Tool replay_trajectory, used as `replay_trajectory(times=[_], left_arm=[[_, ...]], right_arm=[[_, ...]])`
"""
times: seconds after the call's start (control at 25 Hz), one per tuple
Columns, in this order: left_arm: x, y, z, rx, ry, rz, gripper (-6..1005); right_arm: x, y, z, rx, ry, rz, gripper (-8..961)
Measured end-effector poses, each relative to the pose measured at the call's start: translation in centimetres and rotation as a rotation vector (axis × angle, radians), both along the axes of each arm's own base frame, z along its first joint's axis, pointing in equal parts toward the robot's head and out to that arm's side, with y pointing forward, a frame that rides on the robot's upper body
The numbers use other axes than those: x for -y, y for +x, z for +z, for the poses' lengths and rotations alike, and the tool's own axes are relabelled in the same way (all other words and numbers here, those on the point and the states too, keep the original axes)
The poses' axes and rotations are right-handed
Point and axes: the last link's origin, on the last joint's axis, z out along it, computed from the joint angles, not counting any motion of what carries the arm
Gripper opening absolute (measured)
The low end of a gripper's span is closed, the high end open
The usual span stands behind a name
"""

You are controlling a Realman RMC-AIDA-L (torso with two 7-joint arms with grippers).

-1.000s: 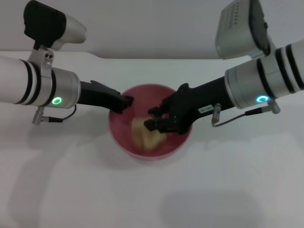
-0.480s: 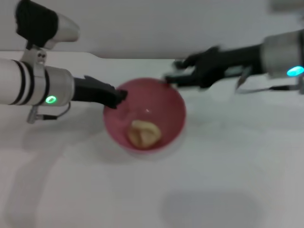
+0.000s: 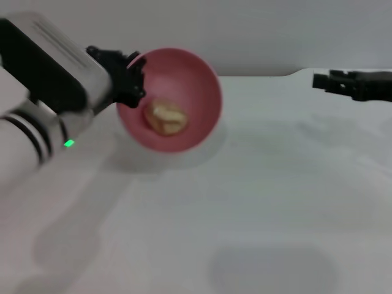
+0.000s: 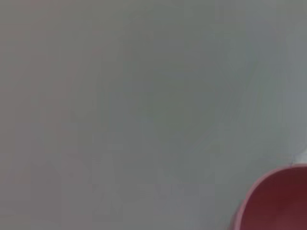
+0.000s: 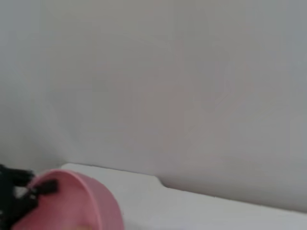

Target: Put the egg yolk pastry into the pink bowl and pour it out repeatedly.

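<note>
Above the tabletop (image 3: 257, 202), on the robot's left side: the pink bowl (image 3: 184, 79) is held up in the air and tipped, with its opening turned toward the camera and a little downward.
Where the pastry is: the egg yolk pastry (image 3: 165, 118) lies inside the bowl, against the lower part of its inner wall, not yet out of it.
Holding arm: the left gripper (image 3: 125, 76) grips the bowl's rim on the side away from the right arm; its jaws are closed on that rim.
Other arm: the right gripper (image 3: 331, 81) is well apart from the bowl, at the far right near the back edge of the tabletop. Whether its jaws are wide or narrow I cannot tell.
Key relation: the pastry sits between the bottom of the bowl and the lower lip, so the way out is downward over that lip. I judge that more tilt of the left wrist would let it roll out to the tabletop under the bowl.
Nearer arm: the left, which already carries the bowl.
Long axis: the pastry is roundish, no clear long axis.
Wrist views: the left one shows only a part of the bowl's rim; the right one shows the bowl from far with the left jaws on it.
Count: one bowl, one pastry, two grippers.
</note>
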Motion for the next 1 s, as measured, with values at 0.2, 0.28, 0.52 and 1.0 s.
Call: replay_trajectory(times=[0.2,0.28,0.52,1.0], left_arm=[[2.1,2.0,-2.9,-0.192,0.248,-0.229,20],[3.2,2.7,-4.4,-0.307,0.344,-0.341,20],[5.7,2.8,-8.4,-0.635,0.516,-0.680,20],[6.1,1.3,-10.5,-0.955,0.519,-0.921,20]], right_arm=[[0.6,1.3,-0.1,-0.009,0.005,-0.041,508],[0.6,1.4,-0.1,-0.009,0.006,-0.044,508],[0.6,1.3,-0.2,-0.009,0.004,-0.041,508],[0.7,1.4,-0.9,-0.019,-0.012,-0.041,509]])
